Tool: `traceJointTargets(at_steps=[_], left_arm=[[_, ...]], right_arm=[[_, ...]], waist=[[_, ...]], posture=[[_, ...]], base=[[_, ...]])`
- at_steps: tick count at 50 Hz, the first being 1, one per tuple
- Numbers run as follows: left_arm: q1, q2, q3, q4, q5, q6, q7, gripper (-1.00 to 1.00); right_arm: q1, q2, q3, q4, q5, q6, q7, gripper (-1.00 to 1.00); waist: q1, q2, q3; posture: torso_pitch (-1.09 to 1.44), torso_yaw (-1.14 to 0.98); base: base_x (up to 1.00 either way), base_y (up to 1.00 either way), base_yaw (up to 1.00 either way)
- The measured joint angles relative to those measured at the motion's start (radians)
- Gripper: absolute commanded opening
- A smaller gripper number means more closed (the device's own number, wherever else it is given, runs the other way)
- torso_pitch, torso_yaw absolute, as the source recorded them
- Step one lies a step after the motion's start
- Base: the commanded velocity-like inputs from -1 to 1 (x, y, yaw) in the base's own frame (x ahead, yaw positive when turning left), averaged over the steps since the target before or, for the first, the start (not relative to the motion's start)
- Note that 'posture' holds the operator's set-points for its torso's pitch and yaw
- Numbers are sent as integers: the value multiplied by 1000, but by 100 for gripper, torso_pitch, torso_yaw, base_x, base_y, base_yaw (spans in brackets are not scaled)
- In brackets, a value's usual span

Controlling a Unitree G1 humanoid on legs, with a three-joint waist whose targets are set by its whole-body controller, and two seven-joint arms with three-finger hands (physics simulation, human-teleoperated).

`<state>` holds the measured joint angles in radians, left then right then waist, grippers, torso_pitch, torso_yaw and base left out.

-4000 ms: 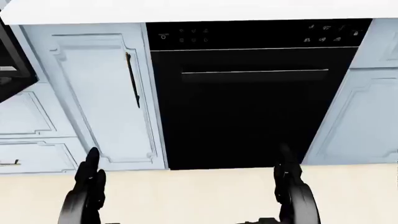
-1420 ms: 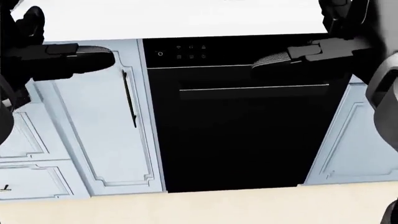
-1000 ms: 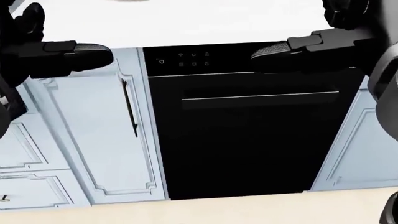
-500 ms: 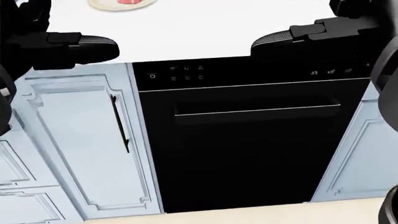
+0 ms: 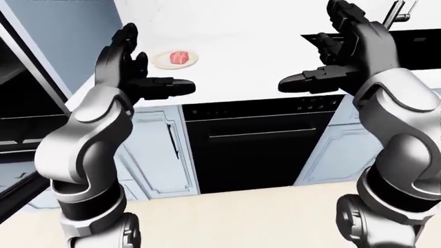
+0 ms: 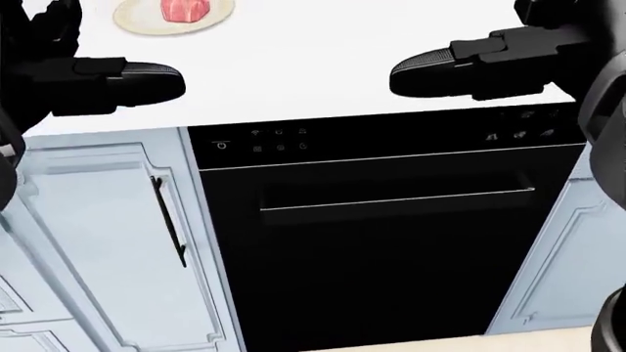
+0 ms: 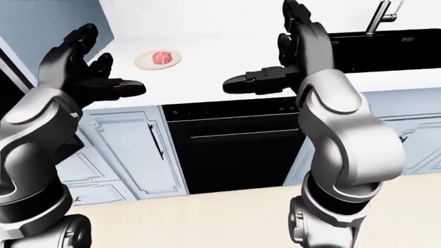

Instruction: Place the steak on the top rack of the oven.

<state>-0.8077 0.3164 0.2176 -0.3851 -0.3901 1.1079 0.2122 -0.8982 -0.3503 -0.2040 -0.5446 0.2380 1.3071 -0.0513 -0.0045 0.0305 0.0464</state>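
Note:
The steak (image 6: 184, 10) is a pink piece on a small cream plate (image 6: 137, 20) on the white counter (image 6: 313, 66), at the top left of the head view. It also shows in the left-eye view (image 5: 180, 57). My left hand (image 5: 150, 70) is raised over the counter's near edge, below and to the left of the plate, fingers spread open and empty. My right hand (image 5: 320, 51) is raised over the counter further right, open and empty. A dark opening (image 5: 14, 103) at the far left edge may be the oven; I cannot tell for certain.
A black appliance (image 6: 391, 242) with a control strip and a bar handle (image 6: 391, 199) sits shut under the counter. Pale blue cabinet doors (image 6: 97, 242) flank it. A black sink (image 7: 386, 49) with a faucet (image 7: 378, 15) lies at the counter's right.
The camera has lifted, so the appliance slid down the head view and the counter with the plate and steak came in at the top left. Both hands rose from low to counter height.

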Motion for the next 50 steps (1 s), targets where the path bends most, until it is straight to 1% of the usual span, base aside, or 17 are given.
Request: traceJointTargets(at_steps=[2, 4, 6, 11, 14, 15, 17, 20, 23, 27, 29, 30, 34, 42, 45, 47, 50], left_arm=[[-2, 7, 5, -2, -1, -5, 2, 100], [9, 12, 16, 3, 0, -7, 5, 100], [21, 12, 21, 17, 5, -2, 12, 100], [4, 13, 7, 9, 0, 2, 15, 100], [-7, 15, 6, 8, -3, -5, 13, 100], [-10, 10, 5, 7, -4, -7, 13, 100], [2, -1, -9, 10, -10, -7, 11, 100], [9, -1, -20, 23, -19, 1, 5, 100], [1, 3, -10, 18, -16, -1, 8, 100], [7, -2, -10, 0, -11, -16, 10, 100], [6, -1, -11, 3, -11, -16, 10, 100], [12, 3, -7, 6, -11, -17, 9, 100], [26, 1, 9, 19, 0, -2, 20, 100], [10, 3, 1, -2, -9, -12, 18, 100], [26, -15, -18, 3, -13, -14, 13, 100], [28, -17, -28, 15, -19, -4, 9, 100], [30, -13, -21, 8, -19, -7, 5, 100]], right_arm=[[-3, 2, 3, 2, -1, -4, 2, 100], [8, 13, 15, 3, 1, -5, 7, 100], [12, 17, 26, 13, 7, 0, 14, 100], [-2, 10, 8, 1, 4, 5, 16, 100], [-13, 6, 3, -11, 2, 5, 15, 100], [-16, 2, 0, -11, 2, 4, 15, 100], [4, 5, -7, -9, -4, 2, 10, 100], [11, 7, -6, 13, -10, 18, 7, 100], [0, 8, -1, 10, -10, 11, 8, 100], [7, 13, -3, -7, -10, -1, 5, 100], [-1, 11, 3, 0, -10, 0, 6, 100], [1, 18, 7, -1, -9, 2, 8, 100], [13, 22, 23, 6, 4, 15, 18, 100], [1, 15, 6, -25, -3, 12, 14, 100], [19, 9, -9, -27, -8, 22, 11, 100], [19, 7, -13, -12, -14, 35, 7, 100], [12, 7, -8, -3, -17, 19, 7, 100]], waist=[[-2, 40, -9], [10, 21, 2], [14, 25, 0], [12, -24, -6], [16, -74, -9], [11, -77, -12], [-1, -66, 0], [-3, -66, -5], [1, -44, -3], [-6, 3, -5], [-9, 50, -13], [-2, 34, -8], [9, 25, -4], [15, -81, -8], [-2, -68, 4], [-4, -73, -6], [-2, -53, -9]], posture=[[0, 0], [0, 0], [0, 0], [0, 0], [0, 0], [0, 0], [0, 0], [0, 0], [0, 0], [0, 0], [0, 0], [0, 0], [0, 0], [0, 0], [0, 0], [0, 0], [0, 0]], base=[[12, 2, 0], [12, 3, 0], [12, 5, 0], [12, 7, 0], [11, 10, 0], [12, 11, 0], [12, 11, 0], [12, 14, 0], [12, 17, 0], [13, 20, 0], [12, 20, 0], [12, 20, 0], [12, 20, 0], [12, 22, 0], [12, 22, 0], [11, 23, 0], [12, 23, 0]])
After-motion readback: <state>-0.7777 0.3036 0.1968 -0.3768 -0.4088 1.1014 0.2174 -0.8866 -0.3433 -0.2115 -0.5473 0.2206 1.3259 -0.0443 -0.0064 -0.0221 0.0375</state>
